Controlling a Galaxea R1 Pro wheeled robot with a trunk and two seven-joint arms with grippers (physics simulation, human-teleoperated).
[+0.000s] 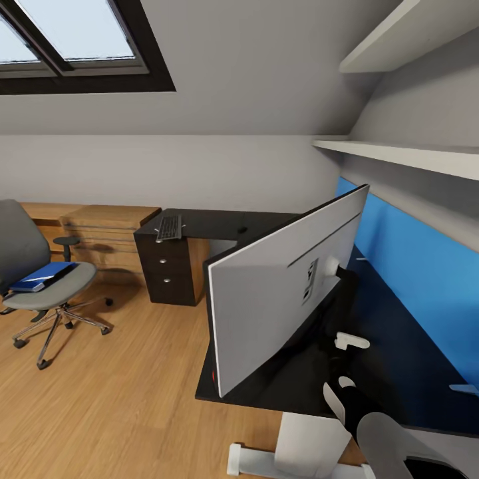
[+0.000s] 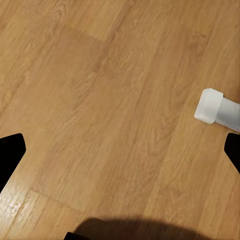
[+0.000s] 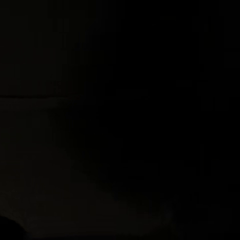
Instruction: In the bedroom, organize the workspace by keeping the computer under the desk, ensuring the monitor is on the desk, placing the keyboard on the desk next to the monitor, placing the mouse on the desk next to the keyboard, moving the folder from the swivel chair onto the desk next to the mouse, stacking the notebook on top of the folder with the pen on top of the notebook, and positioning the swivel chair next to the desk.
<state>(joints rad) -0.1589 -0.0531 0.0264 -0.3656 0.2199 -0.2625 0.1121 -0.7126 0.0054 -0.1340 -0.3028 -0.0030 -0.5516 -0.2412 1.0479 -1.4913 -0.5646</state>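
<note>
The monitor (image 1: 279,293) stands on the black desk (image 1: 399,379) with its silver-white back towards me. The keyboard (image 1: 169,227) lies on the desk's far wing, and a small dark mouse (image 1: 242,230) sits to its right. At the left is the grey swivel chair (image 1: 36,283), apart from the desk, with the blue folder (image 1: 41,277) on its seat. My right arm (image 1: 362,416) reaches over the desk towards the monitor's stand, its fingers lost in the dark there. My left gripper (image 2: 120,155) hangs open over bare floor. Computer, notebook and pen are out of view.
A black three-drawer unit (image 1: 166,269) stands under the keyboard, with a light-wood chest (image 1: 110,229) beside it. A blue wall panel (image 1: 412,266) and shelves (image 1: 399,154) back the desk. The desk's white foot (image 2: 217,106) lies near my left gripper. Open wood floor (image 1: 133,386) stretches between chair and desk.
</note>
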